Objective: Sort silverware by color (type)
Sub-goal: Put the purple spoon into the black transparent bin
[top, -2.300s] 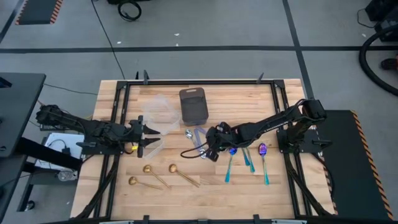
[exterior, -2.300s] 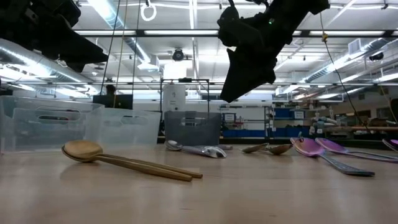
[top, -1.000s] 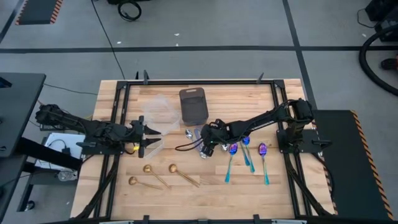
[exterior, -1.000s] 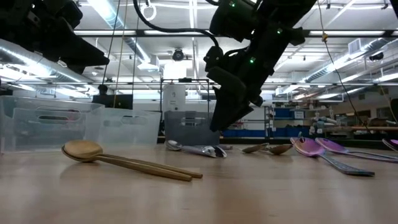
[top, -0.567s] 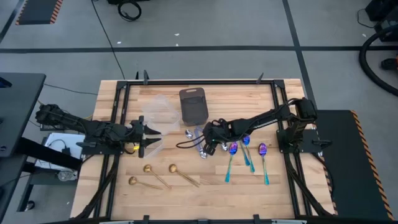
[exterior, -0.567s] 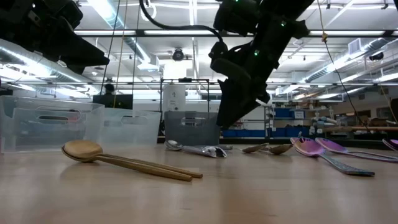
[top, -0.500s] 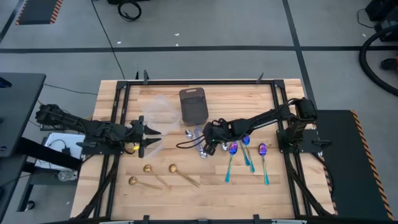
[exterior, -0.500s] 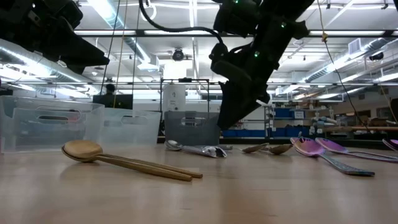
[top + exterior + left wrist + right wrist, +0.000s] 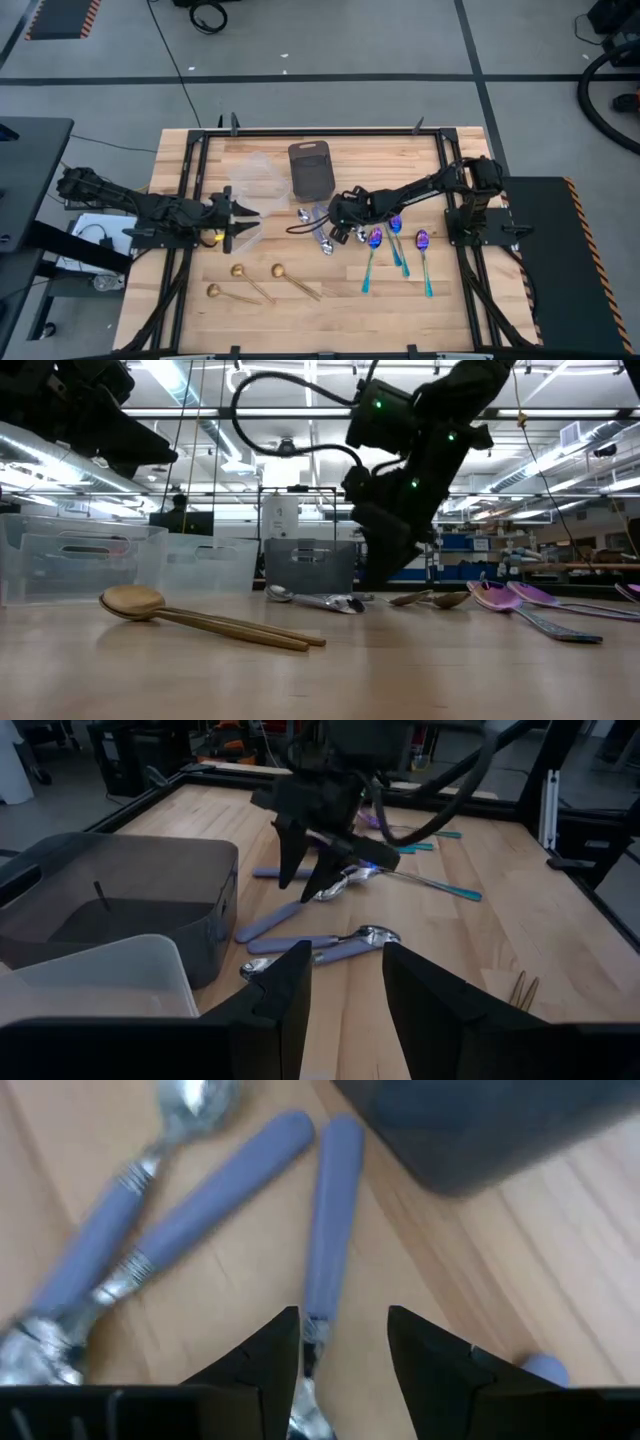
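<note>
- High view: the silverware lies in three colour groups around the dark grey tray (image 9: 311,168) at the back middle of the desk (image 9: 420,300).
- Silver spoons with pale lilac-blue handles (image 9: 325,1220) lie just in front of the tray, bowls shiny; three handles fan out close together in the right wrist view.
- Iridescent spoons (image 9: 376,245), purple-bowled with teal handles, lie in front and to the right of the tray, side by side.
- Gold spoons (image 9: 242,278) lie well in front and left of the tray, matte and slender.
- Right pincer (image 9: 340,1342) hangs low over the silver spoons near the tray's front corner, fingers parted and holding nothing, one handle running between the tips.
- Left pincer (image 9: 345,982) waits left of the tray, beside the clear tubs (image 9: 255,185), fingers apart and empty.
- No writing or brand is readable.
- Some silver bowls are hidden under the right arm; the tray's corner is cut off in the right wrist view.
</note>
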